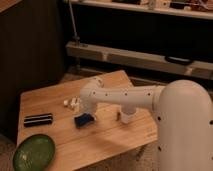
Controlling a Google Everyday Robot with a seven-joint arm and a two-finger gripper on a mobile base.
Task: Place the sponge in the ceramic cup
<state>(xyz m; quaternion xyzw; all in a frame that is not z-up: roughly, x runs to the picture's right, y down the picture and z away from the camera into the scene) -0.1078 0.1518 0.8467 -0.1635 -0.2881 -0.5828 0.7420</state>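
Observation:
The blue sponge (84, 120) lies on the wooden table (105, 145), left of centre. My white arm reaches in from the right, and its gripper (81, 109) is at the arm's left end, directly above the sponge. Whether it touches the sponge I cannot tell. The white ceramic cup (127, 116) stands upright to the right of the sponge. The arm crosses in front of it and hides only its top rim.
A black rectangular bar (38, 120) lies near the table's left edge. A green round bowl (33, 152) sits at the front left corner. A small white object (70, 103) rests just left of the arm's end. Dark shelving stands behind the table.

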